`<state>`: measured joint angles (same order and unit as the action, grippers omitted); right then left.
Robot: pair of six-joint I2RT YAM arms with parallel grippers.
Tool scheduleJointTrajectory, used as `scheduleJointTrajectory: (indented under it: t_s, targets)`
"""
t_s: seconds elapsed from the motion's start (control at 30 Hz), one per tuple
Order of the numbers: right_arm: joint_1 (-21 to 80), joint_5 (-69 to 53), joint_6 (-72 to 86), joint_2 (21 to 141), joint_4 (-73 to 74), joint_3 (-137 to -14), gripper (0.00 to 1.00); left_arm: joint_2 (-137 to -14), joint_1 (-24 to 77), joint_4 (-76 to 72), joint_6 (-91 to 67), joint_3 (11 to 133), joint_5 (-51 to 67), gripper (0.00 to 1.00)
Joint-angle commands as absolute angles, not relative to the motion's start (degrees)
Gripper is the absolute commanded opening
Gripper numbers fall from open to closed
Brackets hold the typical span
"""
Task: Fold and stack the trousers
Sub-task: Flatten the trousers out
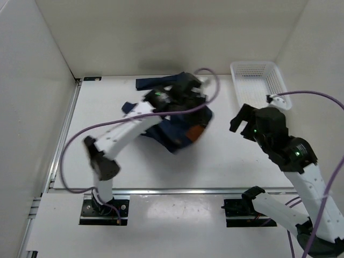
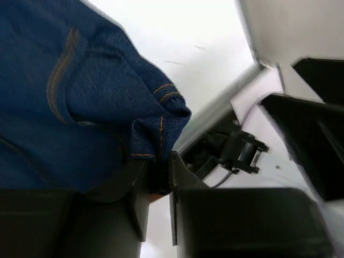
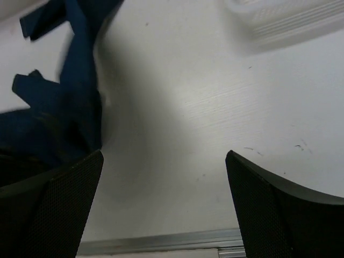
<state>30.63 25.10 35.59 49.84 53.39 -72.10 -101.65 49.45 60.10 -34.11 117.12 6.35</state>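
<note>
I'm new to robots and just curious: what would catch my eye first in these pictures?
A crumpled bunch of dark blue jeans hangs over the white table, the left gripper clamped on a fold of the denim. The right gripper hangs open to the right, and a white mesh basket sits in the far right corner.

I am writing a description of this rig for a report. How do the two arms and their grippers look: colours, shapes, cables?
The left arm and right arm have white links, black joints and small green lights. A thin purple cable loops along each. The right gripper has two broad black fingers with finely dotted pads; the left gripper is black too.
</note>
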Motion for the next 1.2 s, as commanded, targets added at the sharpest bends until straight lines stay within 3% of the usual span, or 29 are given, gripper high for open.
scheduleJointTrajectory:
  t_s: [0.0, 0.03, 0.07, 0.1, 0.17, 0.2, 0.27, 0.3, 0.37, 0.4, 0.43, 0.5, 0.53, 0.57, 0.6, 0.63, 0.67, 0.77, 0.8, 0.9, 0.97, 1.1, 1.17]
  targets:
    - [30.23, 35.32, 38.23, 46.68, 56.85, -74.36, 0.99, -111.32, 54.58, 67.17, -36.39, 134.6, 12.22, 0.31]
    - [30.23, 35.33, 38.23, 46.06, 56.87, -74.36, 0.99, -112.05, 53.71, 69.32, -36.39, 137.78, 10.82, 0.44]
    - [30.23, 35.33, 38.23, 45.45, 57.39, -73.66, 0.99, -112.06, 51.35, 70.22, -35.69, 139.2, 9.85, 0.75]
    - [30.23, 34.72, 38.23, 44.74, 57.39, -73.65, 0.99, -110.76, 49.76, 70.22, -35.68, 137.22, 9.84, 0.86]
    - [30.23, 32.36, 38.23, 44.74, 58.79, -71.29, 0.99, -104.61, 44.51, 65.85, -34.9, 128.82, 11.33, 0.89]
    - [30.23, 31.39, 38.84, 44.74, 59.32, -70.5, 0.99, -102.33, 42.82, 64.53, -34.89, 125.89, 11.34, 0.83]
    - [30.23, 28.93, 38.85, 44.74, 59.33, -67.95, 0.99, -96.26, 38.35, 61.71, -34.89, 118.26, 9.86, 0.5]
    - [30.23, 27.7, 39.46, 44.74, 59.33, -67.07, 0.97, -94.76, 36.84, 61.7, -34.89, 116.04, 8.89, 0.15]
    - [30.23, 21.91, 38.59, 45.35, 58.62, -64.18, 0.79, -92.2, 32.55, 61.7, -34.89, 111.99, 7.48, 0.1]
    - [30.23, 19.88, 38.58, 45.35, 58.01, -63.29, 0.64, -92.2, 31.3, 61.7, -34.89, 108.14, 6.86, 0.1]
    - [30.23, 17.69, 38.06, 45.87, 58.01, -62.32, 0.41, -91.5, 30.25, 61.7, -34.89, 106.02, 6.86, 0.1]
    - [30.23, 11.03, 38.06, 46.49, 57.4, -59.0, 0.26, -91.49, 27.44, 61.09, -34.89, 100.06, 6.86, 0.22]
    - [30.23, 8.03, 38.06, 46.49, 56.0, -57.58, 0.24, -92.1, 26.81, 60.39, -34.89, 98.11, 6.86, 0.29]
    - [30.76, 5.56, 38.58, 45.89, 55.46, -56.09, 0.26, -92.89, 26.81, 59.34, -34.11, 96.0, 7.55, 0.55]
    - [30.76, 3.19, 38.58, 45.88, 54.59, -54.42, 0.34, -92.9, 26.11, 58.63, -34.1, 91.97, 7.56, 0.71]
    - [31.54, -2.4, 37.97, 45.88, 53.36, -51.36, 0.58, -93.77, 26.1, 56.88, -34.1, 89.93, 8.78, 0.86]
    - [32.51, -3.33, 37.97, 46.75, 52.57, -50.37, 0.72, -94.65, 26.1, 55.91, -33.41, 88.09, 9.4, 0.97]
    - [45.81, -1.51, 40.68, 51.14, 51.94, -49.14, 0.92, -97.63, 25.49, 52.4, -32.79, 82.28, 10.89, 1.0]
    - [49.36, 2.94, 43.74, 53.76, 51.94, -49.13, 0.94, -98.69, 25.49, 51.77, -32.78, 81.57, 10.9, 1.0]
    - [60.19, 7.72, 48.33, 60.52, 51.94, -49.83, 0.95, -103.96, 24.97, 51.15, -31.65, 82.35, 9.33, 0.99]
    - [63.18, 10.09, 51.93, 63.88, 51.94, -49.83, 0.91, -106.86, 24.96, 51.15, -31.03, 86.03, 8.01, 0.91]
    - [63.19, 15.01, 54.05, 68.2, 51.94, -49.83, 0.84, -114.32, 22.94, 51.15, -32.17, 93.67, 6.77, 0.93]
    - [63.19, 15.03, 53.18, 71.08, 51.94, -50.62, 0.95, -117.76, 21.54, 52.2, -32.7, 99.01, 7.73, 0.94]
